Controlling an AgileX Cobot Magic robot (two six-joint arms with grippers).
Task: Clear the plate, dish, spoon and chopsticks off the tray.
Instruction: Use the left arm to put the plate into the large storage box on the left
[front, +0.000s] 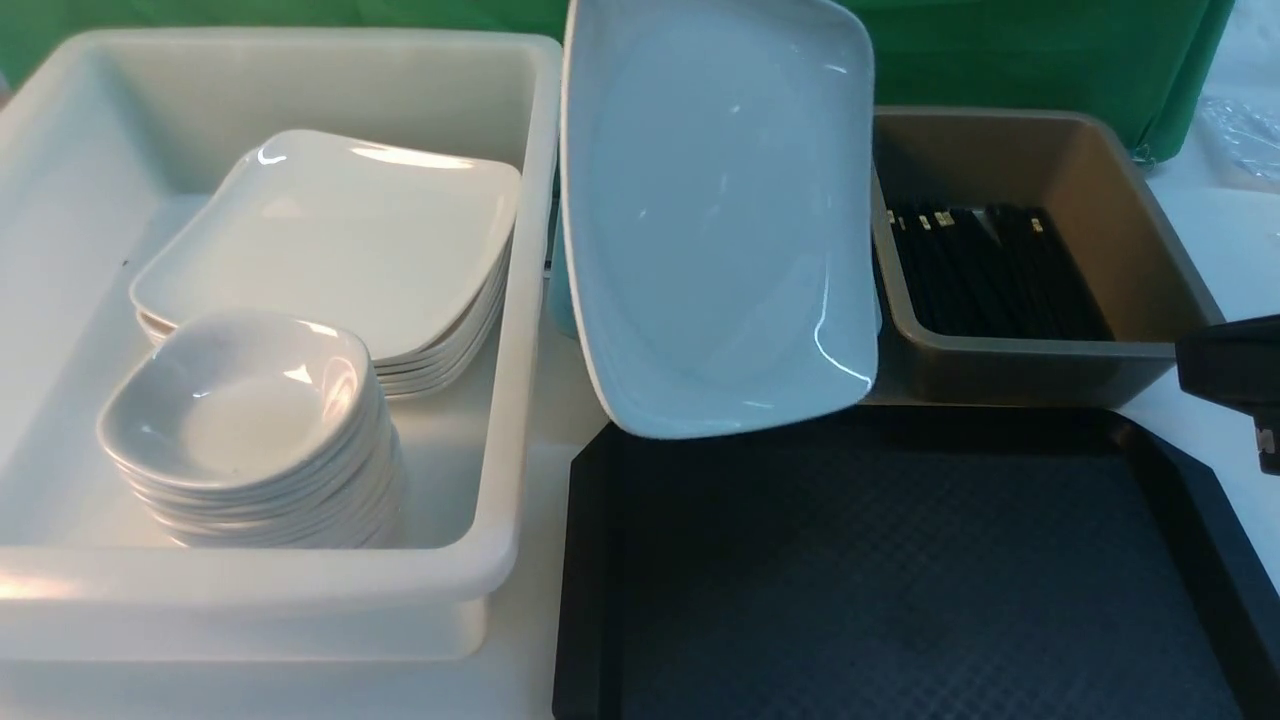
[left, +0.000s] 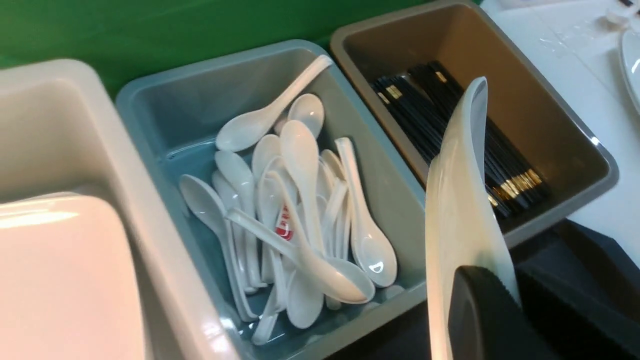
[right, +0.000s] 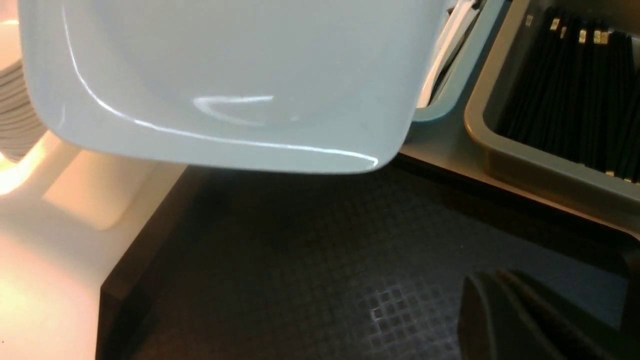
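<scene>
Left fingers (left: 480, 310): clenched on the rim of the plate (front: 720, 220), which you hold lifted and steeply tilted over the far edge of the tray (front: 900, 580)
Right fingers (right: 500, 320): closed on nothing, near the tray's far right corner
Tray surface: bare wherever it shows
Likely done: dish, spoon and chopsticks, judging by the stack of small dishes (front: 240, 420) in the white bin (front: 300, 585), pile of spoons (left: 300, 210) in the blue bin (left: 165, 115), bundle of chopsticks (front: 990, 270) in the brown bin (front: 1100, 160)
Left for you: set the plate on the stacked plates (front: 340, 230) in the white bin
</scene>
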